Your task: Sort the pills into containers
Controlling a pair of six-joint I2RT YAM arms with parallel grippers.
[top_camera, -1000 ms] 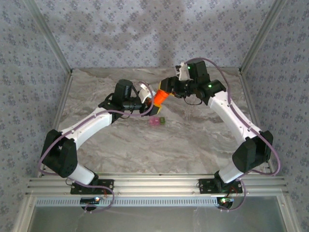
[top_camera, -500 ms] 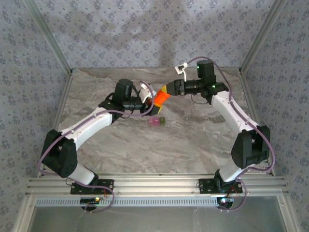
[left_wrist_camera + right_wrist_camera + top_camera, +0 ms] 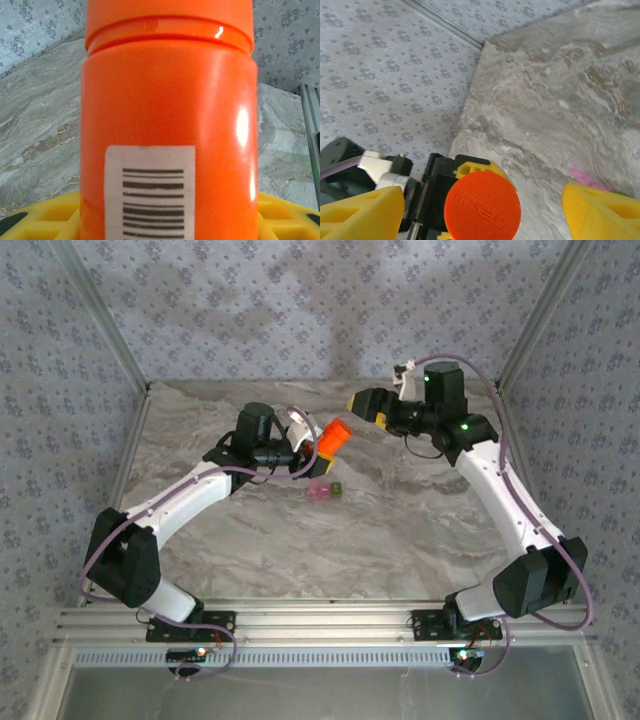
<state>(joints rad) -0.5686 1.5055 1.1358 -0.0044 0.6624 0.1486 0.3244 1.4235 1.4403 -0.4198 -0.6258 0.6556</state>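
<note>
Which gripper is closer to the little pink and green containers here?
Left. The left gripper, holding the orange bottle, sits just behind the containers; the right gripper, open, is farther back toward the right.

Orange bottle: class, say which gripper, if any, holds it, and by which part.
The left gripper holds the orange bottle by its lower body, at the label end; its cap is free. The right gripper is open, holding nothing.

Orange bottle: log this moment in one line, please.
left gripper: shut on orange bottle | cap: on | right gripper: open, clear of bottle | containers: on table, untouched
</note>
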